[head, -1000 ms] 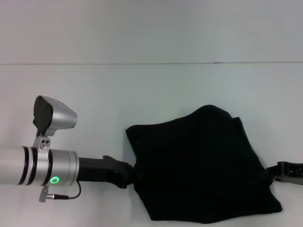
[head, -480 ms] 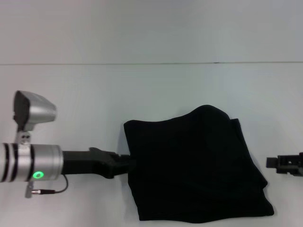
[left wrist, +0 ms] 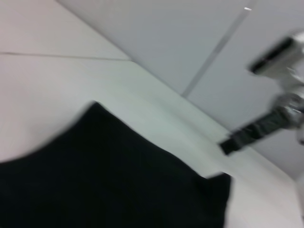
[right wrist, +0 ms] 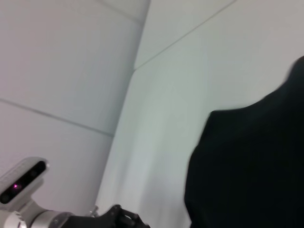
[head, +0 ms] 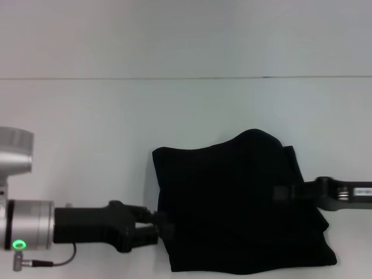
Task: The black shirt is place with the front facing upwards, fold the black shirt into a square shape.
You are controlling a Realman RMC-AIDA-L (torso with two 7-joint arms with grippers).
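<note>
The black shirt (head: 232, 203) lies folded into a rough square on the white table (head: 116, 116), right of centre; no lettering shows. It also shows in the left wrist view (left wrist: 104, 180) and the right wrist view (right wrist: 251, 161). My left gripper (head: 160, 225) is at the shirt's near left edge with its fingers spread apart; it also shows in the right wrist view (right wrist: 124, 218). My right gripper (head: 280, 192) reaches in from the right, well above the shirt's right part, dark against the dark cloth; it also shows in the left wrist view (left wrist: 228, 144).
A seam in the tabletop runs across the view, with more tabletop behind it. Bare white tabletop lies left of and beyond the shirt.
My left arm has drawn back to the left and nearer, and its fingers have spread. My right arm has moved in leftward over the shirt. The shirt has settled flatter.
</note>
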